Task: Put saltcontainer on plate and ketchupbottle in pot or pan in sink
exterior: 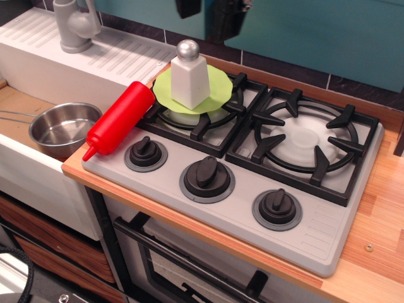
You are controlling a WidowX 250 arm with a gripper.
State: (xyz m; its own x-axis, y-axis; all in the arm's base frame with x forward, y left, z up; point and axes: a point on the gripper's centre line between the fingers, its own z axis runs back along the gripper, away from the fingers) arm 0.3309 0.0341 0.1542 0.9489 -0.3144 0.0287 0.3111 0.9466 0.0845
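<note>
On the left rear burner of the grey stove top (328, 240) sits the lime-green plate (218, 88), and the saltcontainer (189, 76) stands upright on it, silver cap up, nothing touching it. Above it, at the top frame edge, only the two dark lower tips of the gripper (208, 16) show, one on each side with a gap between, well clear of the cap; fingers spread and holding nothing, most of the gripper body cropped out. Ketchupbottle (118, 120) lies on its side at the stove's left edge, beside the left knob (145, 151), nozzle pointing down-left past the wooden counter lip toward the sink (25, 170), base end near the plate rim. Pot or pan (63, 129) sits in the sink basin, shiny steel, empty as far as visible, thin handle running off left; the bottle nozzle is just beside its rim, contact cannot be told. Grey faucet (74, 25) stands on the ribbed white drainboard (120, 57) behind the basin. Right burner grate (309, 142) is bare, with two more knobs (207, 177) along the front. Oven door handle (189, 265) below, teal wall (315, 31) behind.
</note>
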